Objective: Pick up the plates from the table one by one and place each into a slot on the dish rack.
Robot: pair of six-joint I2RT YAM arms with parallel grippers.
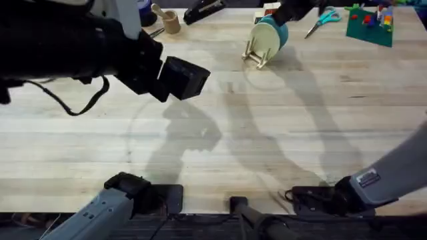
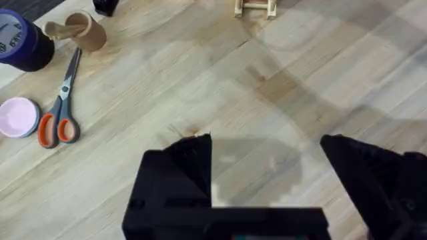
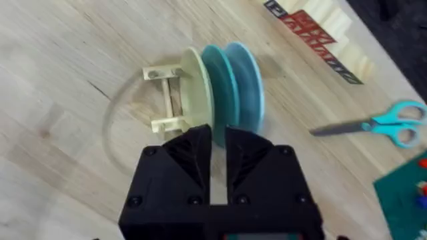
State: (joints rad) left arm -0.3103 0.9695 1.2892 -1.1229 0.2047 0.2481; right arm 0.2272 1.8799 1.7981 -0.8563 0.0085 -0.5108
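The dish rack (image 1: 253, 57) (image 3: 165, 100) stands at the far middle of the table (image 1: 280, 133). Three plates stand on edge in it: the cream-yellow plate (image 3: 195, 80) (image 1: 265, 41), then the turquoise plate (image 3: 219, 83) (image 1: 280, 30), then a paler sky-blue plate (image 3: 248, 87). My right gripper (image 3: 218, 143) (image 1: 285, 15) is at the turquoise plate's rim, fingers close together on it. My left gripper (image 2: 267, 167) (image 1: 183, 79) hangs open over bare wood at the left, nothing between its fingers, the rack (image 2: 253, 8) far beyond it.
Orange-handled scissors (image 2: 59, 113), a pink dish (image 2: 19, 117), a blue container (image 2: 20, 40) and a wooden cup (image 2: 83, 30) lie at the far left. Teal scissors (image 3: 380, 123), wooden blocks (image 3: 320, 30) and a green baseplate (image 1: 369, 25) sit right of the rack.
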